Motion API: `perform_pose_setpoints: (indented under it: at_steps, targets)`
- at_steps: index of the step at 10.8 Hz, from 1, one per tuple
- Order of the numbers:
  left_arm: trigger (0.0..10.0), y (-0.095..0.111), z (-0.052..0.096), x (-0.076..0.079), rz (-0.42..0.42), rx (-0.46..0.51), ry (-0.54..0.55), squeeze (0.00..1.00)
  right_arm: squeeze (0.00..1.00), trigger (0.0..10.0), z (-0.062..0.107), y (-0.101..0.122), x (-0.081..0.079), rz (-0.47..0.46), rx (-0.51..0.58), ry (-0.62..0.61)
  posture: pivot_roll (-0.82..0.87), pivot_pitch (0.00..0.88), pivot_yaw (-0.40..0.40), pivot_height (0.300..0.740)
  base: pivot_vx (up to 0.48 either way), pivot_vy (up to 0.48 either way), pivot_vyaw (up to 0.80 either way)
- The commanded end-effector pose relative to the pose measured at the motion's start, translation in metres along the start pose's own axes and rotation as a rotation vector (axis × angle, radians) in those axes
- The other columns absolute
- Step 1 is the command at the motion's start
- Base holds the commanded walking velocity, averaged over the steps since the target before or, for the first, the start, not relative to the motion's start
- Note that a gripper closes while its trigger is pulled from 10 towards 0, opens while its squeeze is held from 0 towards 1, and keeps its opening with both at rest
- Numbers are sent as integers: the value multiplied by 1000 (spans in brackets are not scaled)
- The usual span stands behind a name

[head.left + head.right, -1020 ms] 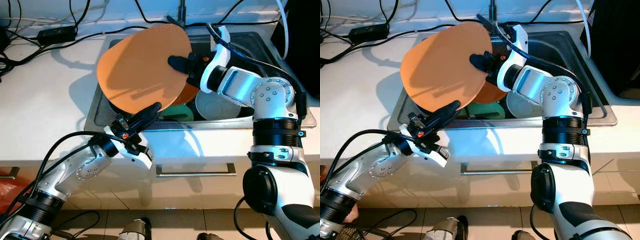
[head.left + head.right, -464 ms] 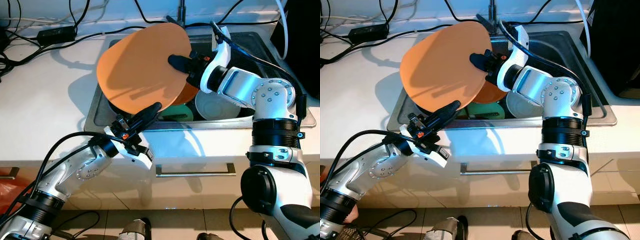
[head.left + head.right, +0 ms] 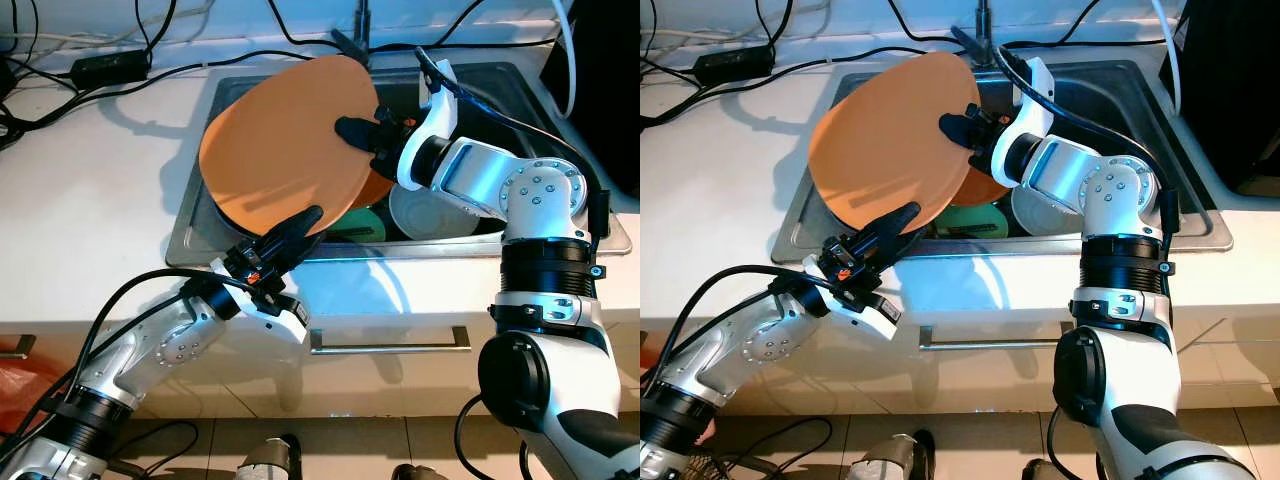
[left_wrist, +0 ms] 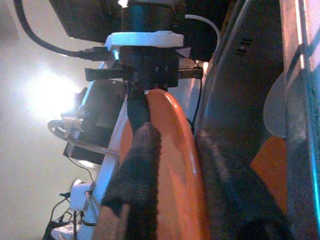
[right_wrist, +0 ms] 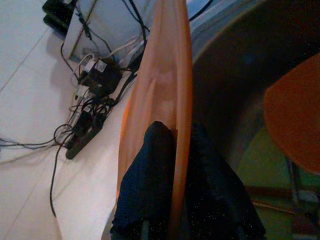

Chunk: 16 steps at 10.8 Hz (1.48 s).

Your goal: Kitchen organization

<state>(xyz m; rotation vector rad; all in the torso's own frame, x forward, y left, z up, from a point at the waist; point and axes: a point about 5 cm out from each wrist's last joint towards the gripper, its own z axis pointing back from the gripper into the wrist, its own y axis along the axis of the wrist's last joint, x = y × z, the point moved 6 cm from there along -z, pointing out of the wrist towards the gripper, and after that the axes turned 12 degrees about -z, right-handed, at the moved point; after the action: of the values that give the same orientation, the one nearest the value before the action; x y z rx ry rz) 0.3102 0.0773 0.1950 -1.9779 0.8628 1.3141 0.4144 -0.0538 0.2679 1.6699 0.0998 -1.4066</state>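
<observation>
A large orange plate (image 3: 285, 140) is held tilted above the left part of the steel sink (image 3: 203, 225). My right gripper (image 3: 352, 128) is shut on the plate's right rim; in the right wrist view its fingers (image 5: 150, 175) clamp the rim of the plate (image 5: 167, 100). My left gripper (image 3: 298, 222) is shut on the plate's near lower rim, and in the left wrist view the orange rim (image 4: 175, 150) sits between both black fingers (image 4: 137, 170). Below in the sink lie a smaller orange dish (image 3: 375, 188), a green dish (image 3: 355, 222) and a white plate (image 3: 430, 212).
White counter (image 3: 90, 170) stretches left of the sink, with black cables and a power adapter (image 3: 110, 67) along the back. The tap base (image 3: 355, 40) stands behind the sink. A dark appliance (image 3: 600, 60) stands at the far right. A drawer handle (image 3: 390, 345) runs below the counter edge.
The plate has shifted slightly right and tipped a little more on edge over the sink, with both grippers still holding it.
</observation>
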Motion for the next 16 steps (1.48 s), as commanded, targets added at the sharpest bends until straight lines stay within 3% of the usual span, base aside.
perform_pose_setpoints:
  at_steps: [1, 3, 5, 7, 8, 9, 10, 11, 12, 13, 15, 16]
  targets:
    - [10000, 5, -3, -14, 14, 23, 62, 1000, 0, 0, 1, 3, 8, -8, 32, -33, 117, 178, 64, 740, 0, 0, 0]
    - [10000, 6, -9, -25, 112, -7, 117, 1000, 0, 0, 10, 36, 40, -15, 238, -186, 120, 175, 64, 740, 0, 0, 0]
    - [10000, 4, -13, -24, 171, -37, 101, 1000, 0, 0, 20, 51, 59, 8, 351, -282, 122, 174, 66, 740, 0, 0, 0]
    - [10000, -11, -10, -8, 311, -149, 59, 1000, 0, 0, 26, 59, 80, 66, 414, -375, 123, 167, 68, 740, 0, 0, 0]
    - [10000, -13, -10, -8, 325, -163, 65, 1000, 0, 0, 27, 59, 85, 89, 413, -391, 123, 167, 68, 740, 0, 0, 0]
    - [10000, -24, -7, 14, 562, -277, 4, 1000, 0, 0, 40, 53, 123, 181, 376, -507, 123, 165, 68, 740, 0, 0, 0]
    - [10000, -26, 1, 35, 733, -350, -59, 1000, 0, 0, 48, 50, 141, 237, 357, -564, 118, 167, 68, 740, 0, 0, 0]
    - [10000, -24, 2, 41, 788, -362, -85, 1000, 0, 0, 51, 50, 146, 272, 351, -580, 117, 169, 69, 740, 0, 0, 0]
    - [10000, -16, 4, 57, 916, -378, -166, 1000, 0, 0, 53, 49, 153, 380, 331, -605, 115, 170, 73, 740, 0, 0, 0]
    - [10000, -11, 5, 64, 969, -390, -196, 1000, 0, 0, 53, 42, 158, 448, 300, -618, 116, 171, 73, 740, 0, 0, 0]
    - [10000, -1, 2, 69, 1073, -403, -250, 1000, 0, 0, 42, 24, 160, 594, 216, -576, 122, 174, 72, 740, 0, 0, 0]
    - [10000, -3, 1, 66, 1107, -413, -251, 1000, 0, 0, 40, 24, 158, 614, 214, -561, 123, 173, 76, 740, 0, 0, 0]
